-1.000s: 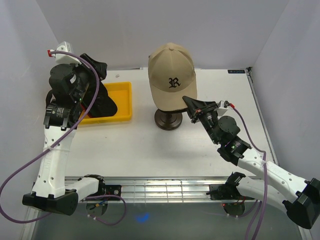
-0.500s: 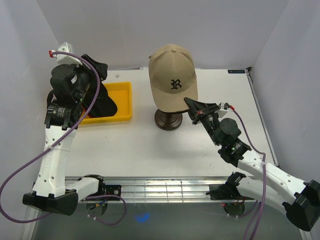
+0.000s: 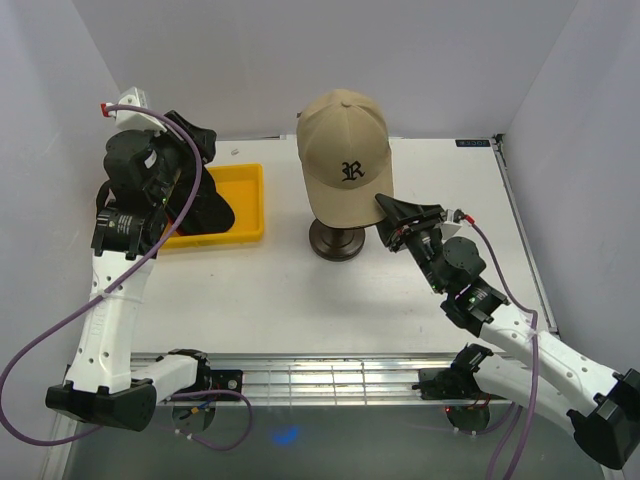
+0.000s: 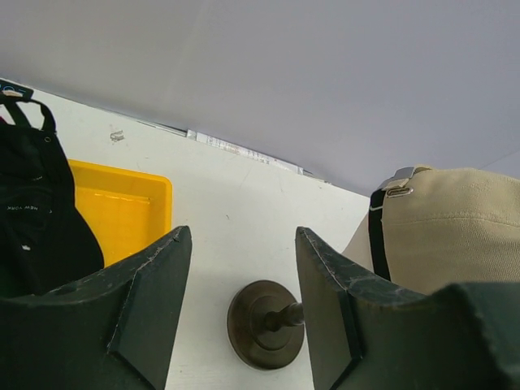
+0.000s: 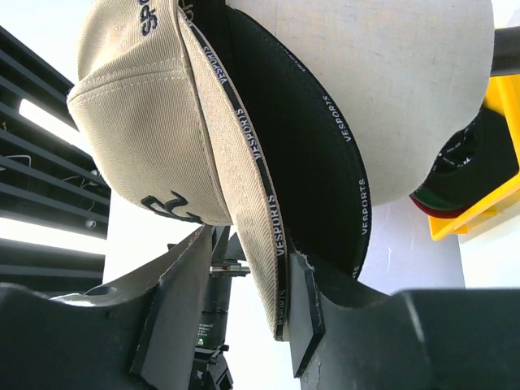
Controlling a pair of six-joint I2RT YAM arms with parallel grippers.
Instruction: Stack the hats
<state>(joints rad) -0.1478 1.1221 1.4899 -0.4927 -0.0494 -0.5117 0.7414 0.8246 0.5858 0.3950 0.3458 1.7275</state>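
Note:
A tan cap [image 3: 345, 150] with a black "R" sits on the beige mannequin head, and its black brim underside [image 5: 309, 146] shows in the right wrist view. My right gripper [image 3: 393, 212] is open at the brim's right edge. In the right wrist view [image 5: 248, 252] the tan brim [image 5: 244, 179] hangs between the fingers, against the right-hand one. My left gripper [image 3: 195, 135] is open and empty, raised above the yellow tray [image 3: 245, 205]. A black cap [image 3: 210, 208] lies in the tray and also shows in the left wrist view [image 4: 36, 219]. More dark caps with green and red edges [image 5: 471, 162] lie there.
The mannequin head [image 5: 390, 81] stands on a dark round stand [image 3: 337, 240], seen between my left fingers [image 4: 268, 321]. Grey walls close in the back and both sides. A metal rail [image 3: 330, 375] runs along the near edge.
My right gripper has shifted slightly to the right along the tan cap's brim. My left arm has barely moved.

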